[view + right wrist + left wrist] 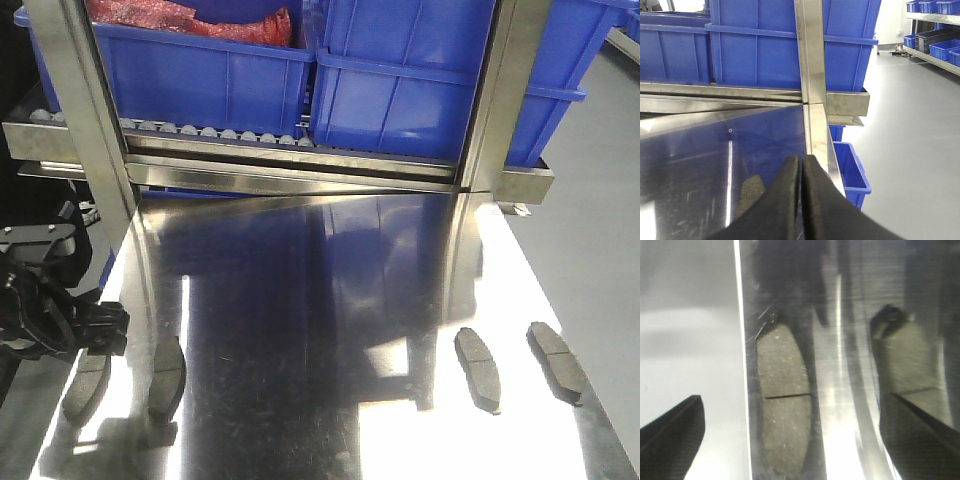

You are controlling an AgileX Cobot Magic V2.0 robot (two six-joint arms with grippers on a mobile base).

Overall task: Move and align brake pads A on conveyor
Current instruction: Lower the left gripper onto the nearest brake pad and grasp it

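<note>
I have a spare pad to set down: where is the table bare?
Bare: the wide middle of the table, between the left pads and the right pads, and back to the roller track. Crowded: the front left corner, where the left gripper hangs over the pads.

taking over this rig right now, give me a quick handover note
Left gripper: open, holding nothing, straddling the leftmost brake pad near the left edge of the steel tabletop.
Right gripper: shut, empty, near the tabletop's right edge.
Pads: all four lie on the tabletop; second left pad, inner right pad, outer right pad.
Done: no pad moved that I can see; the conveyor is in view at the back of the table.
Left: pick up each pad, move it to the conveyor, align all four.
</note>
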